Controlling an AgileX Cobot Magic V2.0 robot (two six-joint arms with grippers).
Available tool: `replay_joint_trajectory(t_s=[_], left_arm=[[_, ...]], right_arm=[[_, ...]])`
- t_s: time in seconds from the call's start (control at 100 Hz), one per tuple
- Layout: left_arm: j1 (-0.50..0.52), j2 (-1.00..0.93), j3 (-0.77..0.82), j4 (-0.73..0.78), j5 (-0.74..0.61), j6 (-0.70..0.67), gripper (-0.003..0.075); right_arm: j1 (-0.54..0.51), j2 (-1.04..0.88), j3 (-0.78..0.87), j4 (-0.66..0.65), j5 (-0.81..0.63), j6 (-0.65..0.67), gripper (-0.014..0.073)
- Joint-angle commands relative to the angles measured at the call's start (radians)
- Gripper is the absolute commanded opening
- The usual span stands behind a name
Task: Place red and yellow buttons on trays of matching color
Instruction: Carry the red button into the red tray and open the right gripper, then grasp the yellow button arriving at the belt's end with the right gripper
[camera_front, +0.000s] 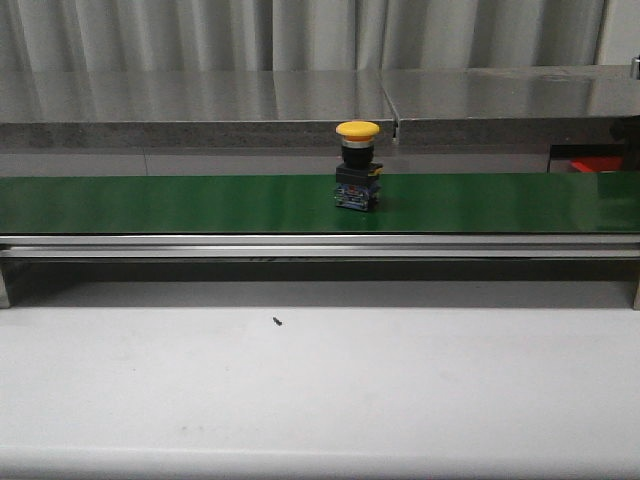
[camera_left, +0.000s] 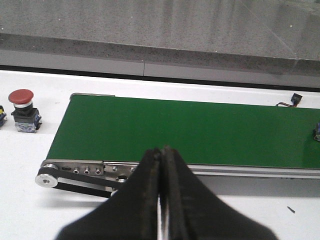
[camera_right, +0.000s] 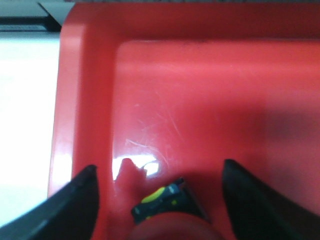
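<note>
Yellow button sits upright on the green conveyor belt, centre of the front view, slightly right of middle; long axis vertical, mushroom cap up, blue contact block down on the belt. Untouched, no yellow tray in any view. A red button is at bottom centre of the right wrist view, over the red tray, between the fingers of the right gripper, which are spread wide; looks released or about to be, can't tell if it's resting on the tray floor. A second red button stands upright at left edge of the left wrist view, on the white table just beside the belt end. Left gripper is closed tight, empty. My read: one red nearly done, one red plus yellow left.
</note>
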Motion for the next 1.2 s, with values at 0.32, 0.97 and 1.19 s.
replay_joint_trajectory(t_s=[0.32,0.97,1.19], left_arm=[[-0.008,0.000,-0.026,-0.018,-0.067,-0.003,-0.0019],[-0.008,0.000,-0.026,-0.018,-0.067,-0.003,-0.0019],[-0.008,0.000,-0.026,-0.018,-0.067,-0.003,-0.0019]], right_arm=[[-0.017,-0.239,-0.033,0.055,0.029,0.000,0.0594],[-0.016,-0.679,0.203,0.082,0.228,-0.029,0.0594],[-0.016,-0.873,0.508,0.082,0.162,-0.069,0.0594]])
